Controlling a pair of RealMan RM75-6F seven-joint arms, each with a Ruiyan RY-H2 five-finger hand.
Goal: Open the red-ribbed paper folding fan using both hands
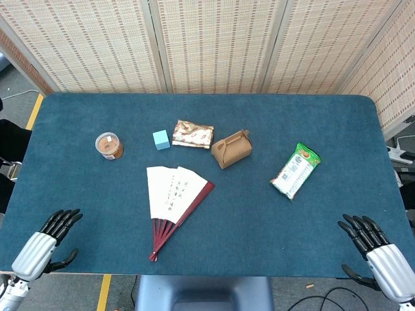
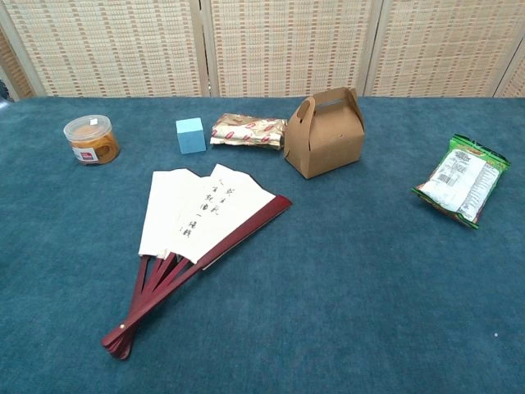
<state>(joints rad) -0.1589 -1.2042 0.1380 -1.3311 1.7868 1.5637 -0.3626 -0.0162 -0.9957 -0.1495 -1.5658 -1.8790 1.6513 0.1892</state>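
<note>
The left hand [image 1: 47, 241] lies at the near-left corner of the table [image 1: 311, 123], fingers apart and holding nothing, well short of anything it might grasp; I judge it parked, since nothing on the blue cloth is within its reach as it lies. Beyond it stands a small lidded clear tub [image 2: 91, 139] of something brown, its label red and white, the print too small to read. A pale blue cube [image 2: 190, 135] comes next, with a crinkled red-patterned foil packet [image 2: 248, 131] just beside it.

The red-ribbed fan [image 2: 197, 234] lies flat near the middle of the table, toward the front, touching nothing else. It is only partly spread: the paper leaf fans out toward the far side while the ribs gather at a pivot pointing to the near edge, so the opening looks unfinished, though neither hand touches it. Dark brush characters run down the leaf in columns; I cannot make them out.

A brown gabled carton [image 2: 326, 136] with a carry handle stands upright behind the fan's right rib, apart from it; it bears no lettering. Farther right lies a green and white snack bag [image 2: 459, 180], its print illegible. The right hand [image 1: 376, 249] lies at the near-right corner, fingers spread and empty.
</note>
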